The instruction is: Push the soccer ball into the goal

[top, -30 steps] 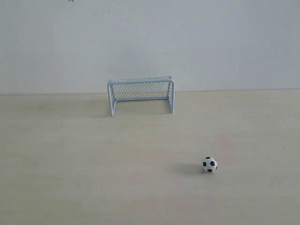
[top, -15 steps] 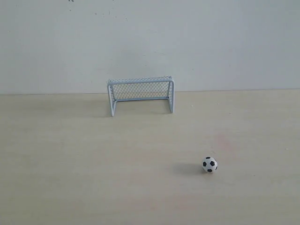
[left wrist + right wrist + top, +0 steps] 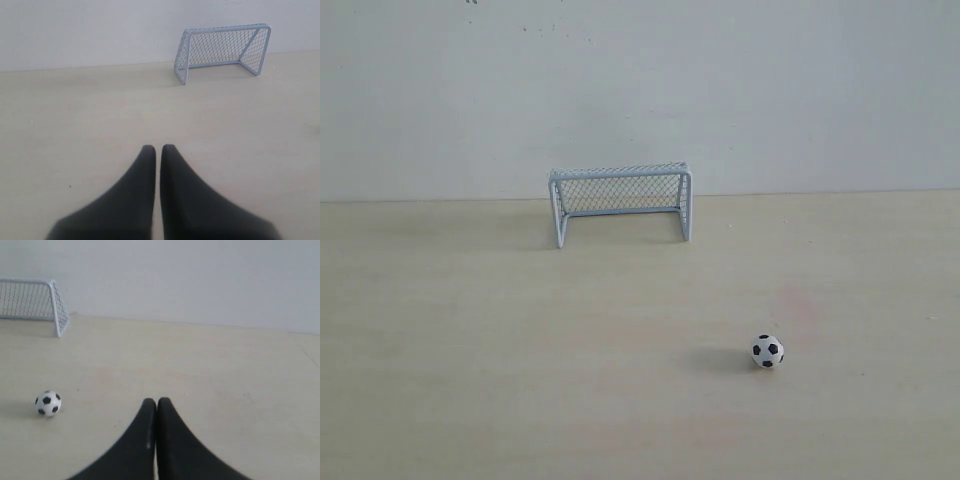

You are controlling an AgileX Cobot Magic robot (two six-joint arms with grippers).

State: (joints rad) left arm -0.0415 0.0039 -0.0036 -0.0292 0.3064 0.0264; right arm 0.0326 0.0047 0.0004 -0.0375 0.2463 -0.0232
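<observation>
We see the soccer ball resting on the table, right of centre and toward the near side in the exterior view. It is well apart from the goal, which stands upright at the table's far edge by the white wall, mouth facing the near side. We mark the right tool clenched on nothing, black fingers pressed together, up off the table and well away from the ball; the left tool is also clenched and empty, a thin slit between its fingers, pointing roughly toward the goal.
</observation>
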